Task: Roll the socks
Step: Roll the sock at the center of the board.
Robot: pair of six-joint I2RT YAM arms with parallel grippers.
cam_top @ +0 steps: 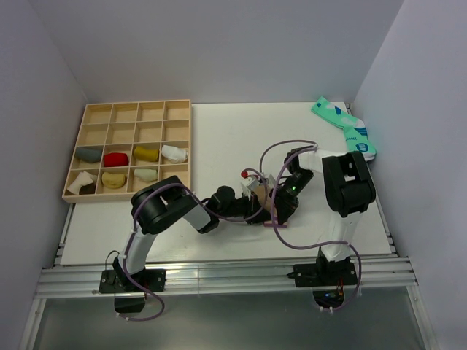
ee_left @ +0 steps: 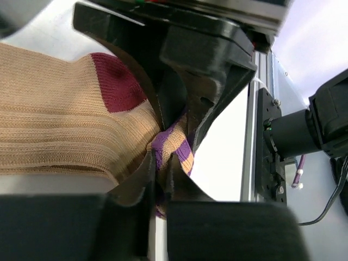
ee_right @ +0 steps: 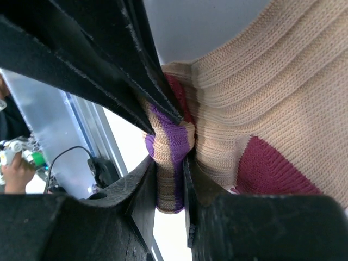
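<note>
Centre frame in the overhead view, on the white table (cam_top: 219,138), the left gripper (ee_left: 159,174) and right gripper (ee_right: 169,174) each pinched the striped cuff (ee_right: 168,141) of the tan sock (ee_left: 54,125). The cuff-folding step seemed in hand. Next, the cuff likely needed stretching over the roll.

A lab test booth (plain white walls (cam_top: 219,44), aluminium rail frame (cam_top: 219,281)).

overhead; wrists close, apparently sharing sock (ee_right: 261,98)

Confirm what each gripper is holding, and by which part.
Both hold the tan sock: left gripper and right gripper each pinch its purple-striped cuff.
</note>
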